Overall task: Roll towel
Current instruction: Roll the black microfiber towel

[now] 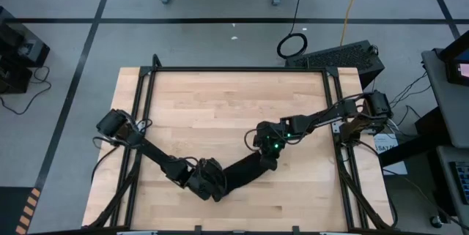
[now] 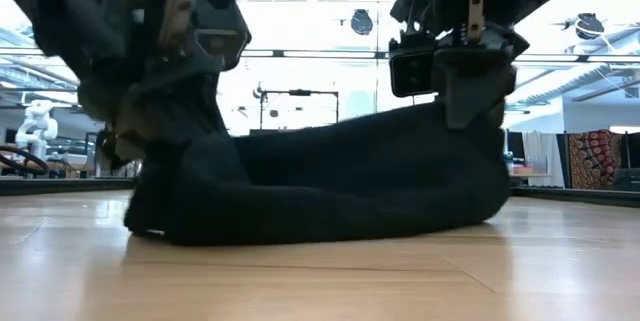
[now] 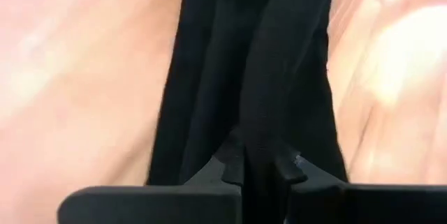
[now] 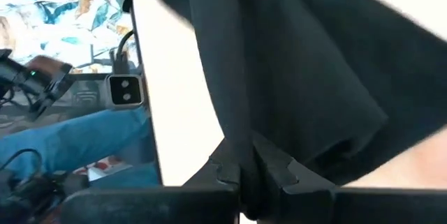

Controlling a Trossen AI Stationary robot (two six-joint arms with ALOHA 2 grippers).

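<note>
The black towel [image 1: 243, 168] is bunched into a long narrow strip that runs slantwise across the near middle of the wooden table [image 1: 220, 103]. Its underside rests on the table in the low view [image 2: 340, 186]. My left gripper [image 1: 214, 185] is shut on the strip's near left end. My right gripper [image 1: 268, 153] is shut on its far right end. A small white tag shows at the near left end. My left gripper pinches the bunched near left end of the towel [image 3: 264, 155] between its two fingers, several folds together. The strip runs straight away from the fingertips. In the low view this end [image 2: 165, 196] sits low, on or just above the table. My right gripper pinches the towel's far right end [image 4: 246, 146] between its two fingers, coming from above and pointing down. Several folds are gathered in the hold. This end [image 2: 470, 136] is raised, and the cloth slopes down from it onto the table.
Black frame rails [image 1: 143, 103] run along the table's left, right and far edges. A black case [image 1: 343, 56] stands beyond the far right corner. A person's legs in blue [image 4: 84, 140] show past the table in the right wrist view. Bare wood lies on the far half.
</note>
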